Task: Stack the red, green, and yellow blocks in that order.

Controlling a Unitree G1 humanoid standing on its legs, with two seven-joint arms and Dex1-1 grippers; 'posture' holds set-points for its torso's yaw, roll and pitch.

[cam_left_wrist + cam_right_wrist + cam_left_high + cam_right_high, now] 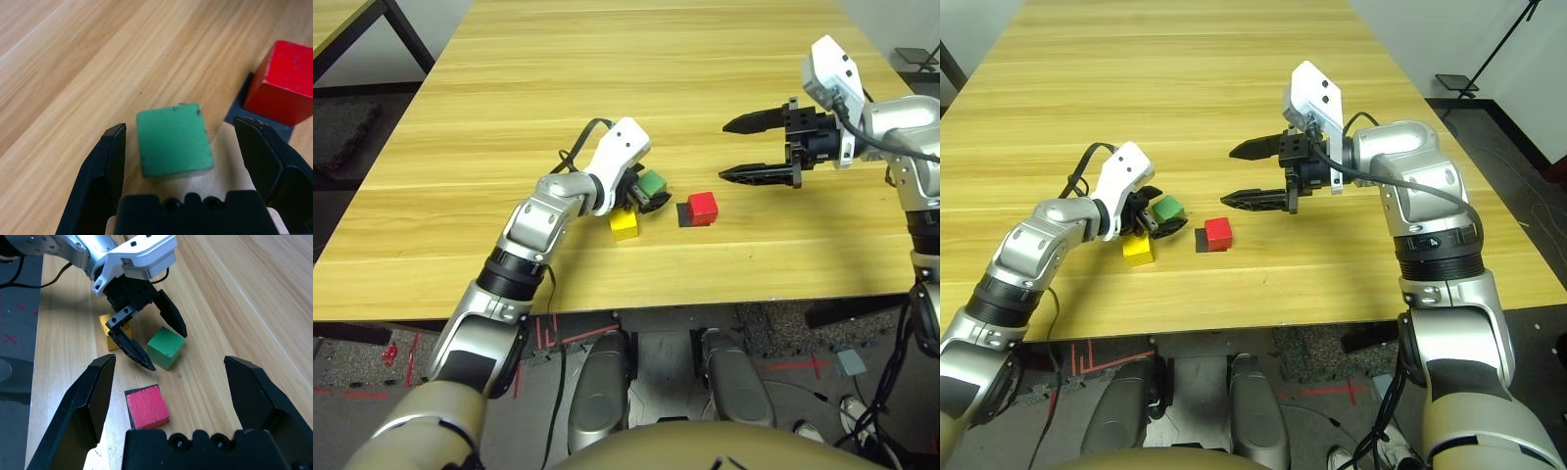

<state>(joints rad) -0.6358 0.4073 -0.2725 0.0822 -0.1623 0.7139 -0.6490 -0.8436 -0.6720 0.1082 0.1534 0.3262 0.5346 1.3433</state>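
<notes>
The green block rests on the table between the fingers of my left gripper, which is open, with a gap showing on each side of the block. The yellow block lies just under that wrist, toward the table's front edge. To the right of both, the red block sits on a flat black square patch. My right gripper is open and holds nothing. It hovers above the table, beyond and to the right of the red block, its fingers pointing left.
The wooden table stretches far back with bare room behind the blocks. Its front edge runs close to the blocks. A black cable loops off my left wrist. A dark table leg stands at the far left.
</notes>
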